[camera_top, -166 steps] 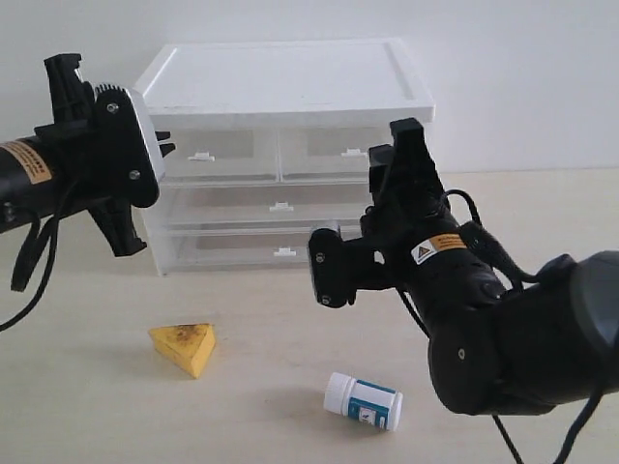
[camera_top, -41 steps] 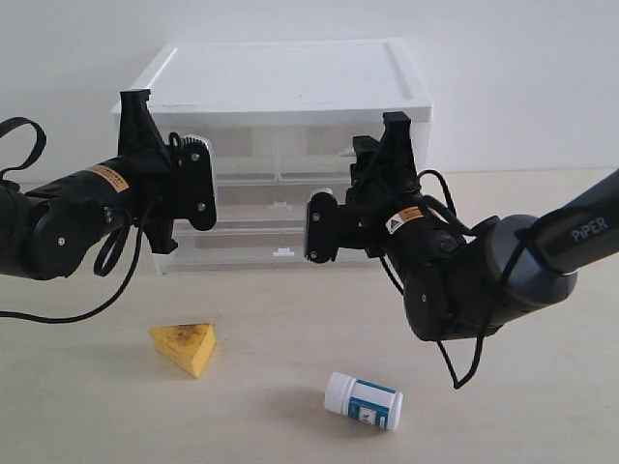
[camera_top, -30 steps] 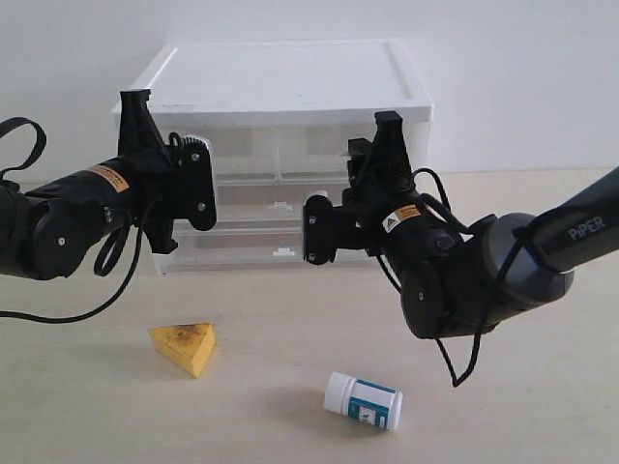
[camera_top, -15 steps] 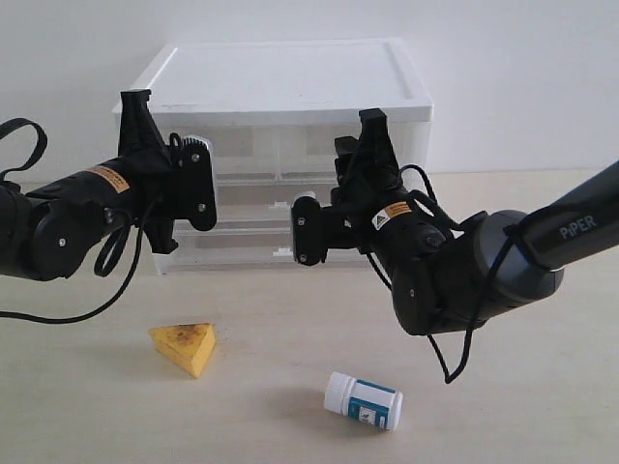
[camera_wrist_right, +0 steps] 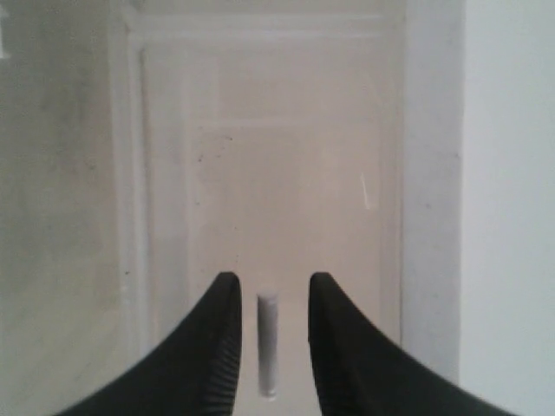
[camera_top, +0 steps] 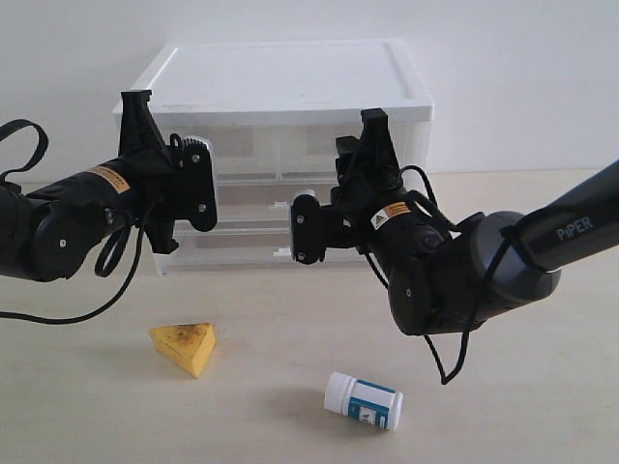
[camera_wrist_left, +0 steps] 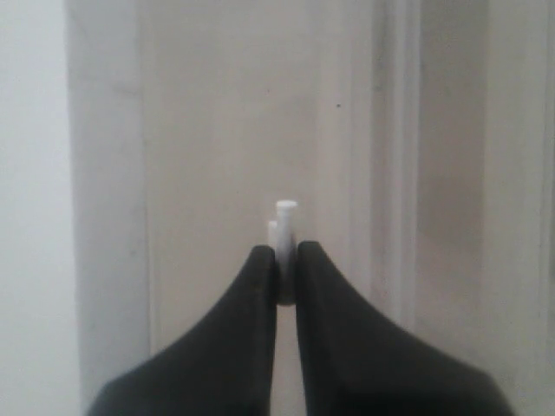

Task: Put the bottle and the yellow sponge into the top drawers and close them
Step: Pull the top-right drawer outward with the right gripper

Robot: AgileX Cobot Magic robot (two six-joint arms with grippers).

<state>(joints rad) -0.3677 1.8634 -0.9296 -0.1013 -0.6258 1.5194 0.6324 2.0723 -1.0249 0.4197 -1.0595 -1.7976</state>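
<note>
Left wrist view, pincer pinching tab edge

A: What stays hidden from outside?

B: The left arm and right arm cover the top drawers' fronts, so both tabs and the pincer tips are out of sight there. Each arm runs off a side edge. The bottle's label print is too small to read.

A: And the wrist views?

B: Blurred. The lower end of the left tab shows between the left pincer's fingers. The right pincer is cut off by the frame edge, and the drawers' insides can't be told.
</note>
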